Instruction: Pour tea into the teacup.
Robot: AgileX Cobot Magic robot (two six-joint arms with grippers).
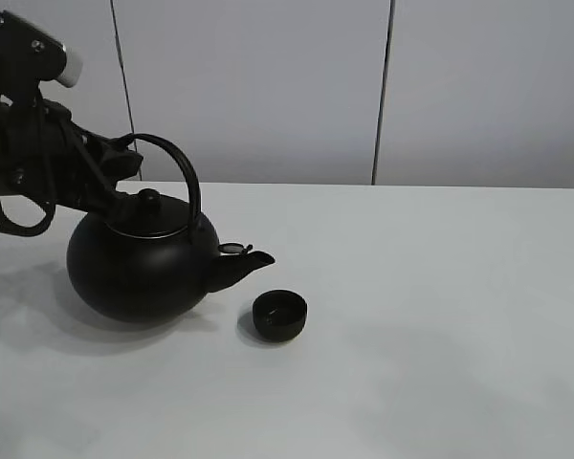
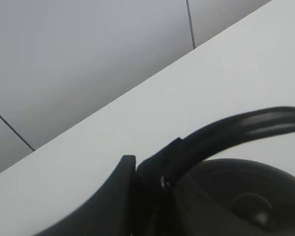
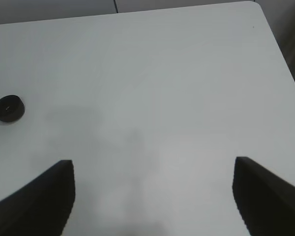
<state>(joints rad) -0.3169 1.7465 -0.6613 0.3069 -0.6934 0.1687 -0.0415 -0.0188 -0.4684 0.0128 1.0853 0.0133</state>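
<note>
Gripping the teapot (image 1: 139,273), with the pour looking not yet begun.
I am clamping the teapot's arched handle (image 1: 187,177) with my left gripper (image 2: 148,169); my right gripper (image 3: 152,196) is hanging wide and empty above the table (image 1: 459,335). The teacup (image 1: 279,316) is sitting just beside the spout (image 1: 249,260), slightly below it, and no stream is showing, so tipping and filling are remaining. The plain white table is lying before pale grey wall panels (image 1: 268,86).

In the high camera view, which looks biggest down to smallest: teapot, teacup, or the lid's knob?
Largest: teapot.
Then: teacup.
Smallest: lid knob, clearly smaller than the teacup.
</note>
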